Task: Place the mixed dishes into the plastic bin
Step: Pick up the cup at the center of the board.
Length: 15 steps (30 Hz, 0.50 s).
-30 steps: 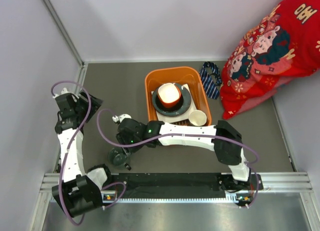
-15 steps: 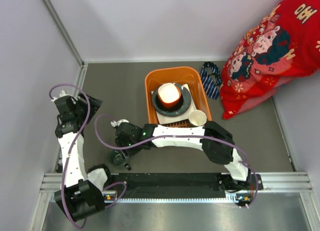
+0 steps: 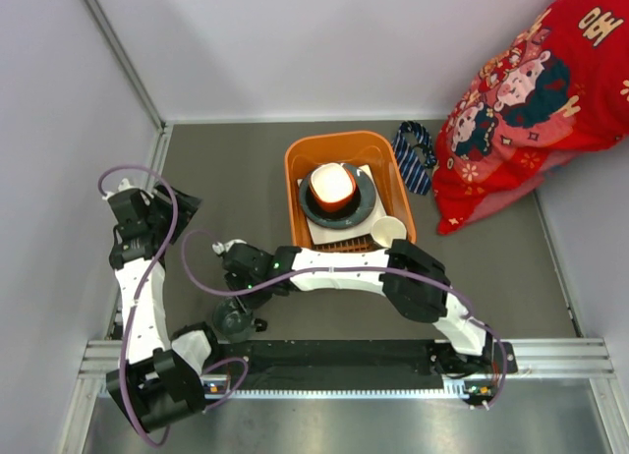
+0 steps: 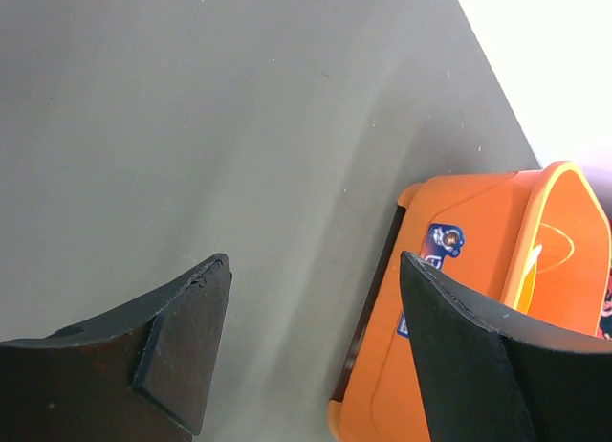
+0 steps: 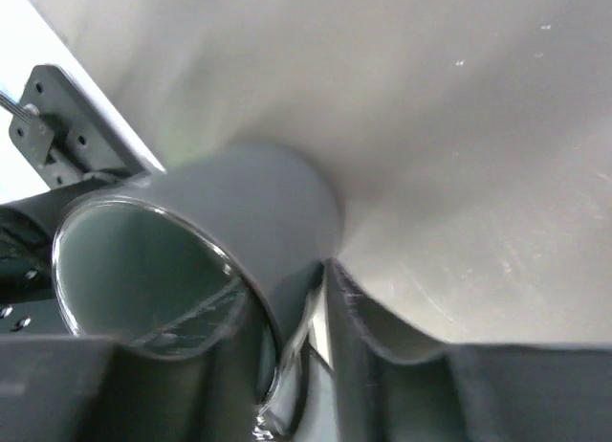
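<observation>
Straddling the small dark teal cup [image 5: 273, 198], right gripper [image 5: 301, 318] pinches its wall.

The right gripper [image 5: 304, 303] is buried under its own wrist in the top view. Its wrist camera sits so close that the small dark teal cup [image 5: 201, 222] looms large with its rim in plain sight, so I can tell the fingers are closing on its wall. On my left wrist camera the plastic bin [image 4: 478, 270] gets chopped off by the right and bottom edges, and in the top view the white square plate [image 3: 329, 232] only peeks out from under the blue-grey plate [image 3: 366, 210].
</observation>
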Each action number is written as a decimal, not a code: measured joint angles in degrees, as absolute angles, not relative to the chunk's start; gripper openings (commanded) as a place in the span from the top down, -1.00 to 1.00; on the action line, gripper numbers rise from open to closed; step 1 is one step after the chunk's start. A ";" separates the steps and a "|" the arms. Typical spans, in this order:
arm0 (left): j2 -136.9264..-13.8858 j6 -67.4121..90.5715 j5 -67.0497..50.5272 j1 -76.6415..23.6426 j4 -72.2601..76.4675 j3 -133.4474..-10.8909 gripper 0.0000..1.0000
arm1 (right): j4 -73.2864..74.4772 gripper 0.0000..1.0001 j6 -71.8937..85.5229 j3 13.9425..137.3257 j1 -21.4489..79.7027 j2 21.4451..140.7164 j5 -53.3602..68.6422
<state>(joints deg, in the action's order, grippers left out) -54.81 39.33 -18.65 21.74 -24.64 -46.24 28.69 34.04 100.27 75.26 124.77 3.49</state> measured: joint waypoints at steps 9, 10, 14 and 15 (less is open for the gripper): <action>-55.42 39.31 -18.70 21.74 -24.32 -46.24 -0.51 | 28.77 1.00 32.82 100.01 75.31 125.03 4.73; -55.44 39.31 -18.70 21.74 -24.29 -46.24 -0.51 | 28.80 1.00 32.67 99.70 75.37 125.03 4.43; -55.46 39.29 -18.68 21.74 -24.18 -46.24 -0.51 | 27.88 1.00 32.42 98.54 75.37 124.49 4.58; -55.53 39.29 -18.68 21.74 -24.14 -46.24 -0.51 | 27.73 1.00 32.29 97.73 75.37 123.87 4.27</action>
